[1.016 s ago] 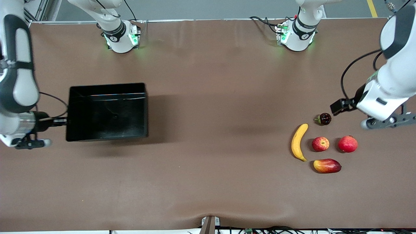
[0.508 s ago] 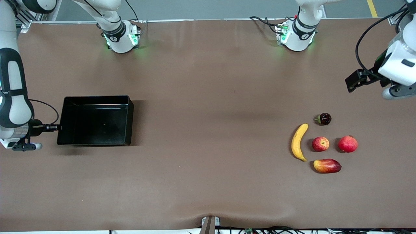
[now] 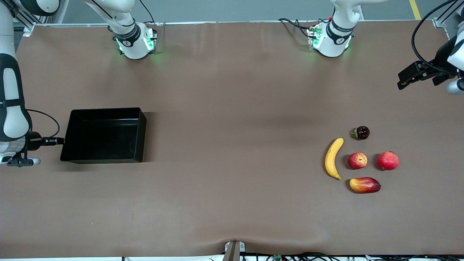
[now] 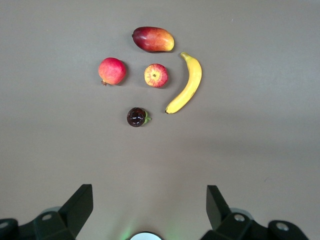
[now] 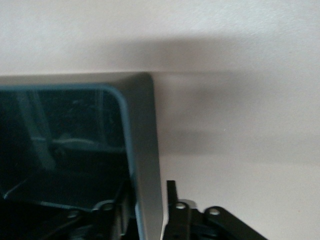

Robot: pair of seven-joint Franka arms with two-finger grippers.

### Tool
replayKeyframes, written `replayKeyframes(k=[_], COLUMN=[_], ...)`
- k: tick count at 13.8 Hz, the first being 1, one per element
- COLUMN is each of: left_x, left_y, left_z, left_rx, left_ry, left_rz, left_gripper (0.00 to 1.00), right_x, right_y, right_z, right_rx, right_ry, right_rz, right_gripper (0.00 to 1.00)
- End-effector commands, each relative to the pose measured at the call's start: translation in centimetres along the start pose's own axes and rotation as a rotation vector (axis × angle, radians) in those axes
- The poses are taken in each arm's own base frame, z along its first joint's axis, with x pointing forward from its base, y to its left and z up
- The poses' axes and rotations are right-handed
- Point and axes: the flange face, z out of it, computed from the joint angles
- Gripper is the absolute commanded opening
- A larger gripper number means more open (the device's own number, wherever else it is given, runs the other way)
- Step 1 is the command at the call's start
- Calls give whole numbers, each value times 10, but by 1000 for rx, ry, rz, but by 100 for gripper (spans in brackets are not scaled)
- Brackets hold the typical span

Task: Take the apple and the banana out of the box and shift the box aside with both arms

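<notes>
The black box [image 3: 142, 134] rests on the table at the right arm's end. My right gripper [image 3: 58, 140] is at its short wall; in the right wrist view the gripper [image 5: 147, 205] straddles the box rim [image 5: 145, 130], fingers slightly parted, with a thin gap at the outer finger [image 5: 171, 200]. The yellow banana [image 3: 333, 158] [image 4: 186, 85] and the streaked red apple [image 3: 357, 160] [image 4: 156, 75] lie side by side at the left arm's end. My left gripper [image 3: 455, 87] [image 4: 149, 205] hangs high at the table's edge there, wide open and empty.
Beside the apple lie a plain red round fruit [image 3: 388, 160] [image 4: 112, 71], a red-and-yellow mango [image 3: 364, 185] [image 4: 153, 39] nearer the front camera, and a small dark fruit [image 3: 361, 132] [image 4: 136, 117] farther from it. Both arm bases [image 3: 135, 40] [image 3: 330, 38] stand along the table's back edge.
The box came down onto the table, shifting toward the right arm's end. The right gripper's fingers loosened from the wall. The left gripper rose and drew away from the fruits toward the bases.
</notes>
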Motion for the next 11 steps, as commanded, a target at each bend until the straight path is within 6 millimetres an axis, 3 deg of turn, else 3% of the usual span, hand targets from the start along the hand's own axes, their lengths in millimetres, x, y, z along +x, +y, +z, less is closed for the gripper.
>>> replayKeyframes(k=[1, 4, 6, 8, 10, 11], left_x=[-10, -8, -8, -8, -9, -9], left_y=[3, 2, 1, 0, -4, -4], left_z=[-3, 1, 1, 2, 1, 1], left_rx=[-25, -24, -20, -18, -18, -18], left_ry=[2, -4, -3, -4, -5, -5], left_rz=[13, 10, 8, 6, 0, 0], left_gripper=[100, 100, 100, 100, 100, 100], right_x=[5, 11, 5, 1, -13, -18], right_y=[-51, -106, -139, -168, -204, -227], right_z=[-59, -134, -186, -218, -263, -272], right_rx=[11, -39, -67, -118, -192, -203], right_ry=[-28, 11, 28, 61, 144, 152], right_rz=[-93, -181, -290, -419, -471, -500], right_gripper=[100, 100, 100, 100, 100, 100])
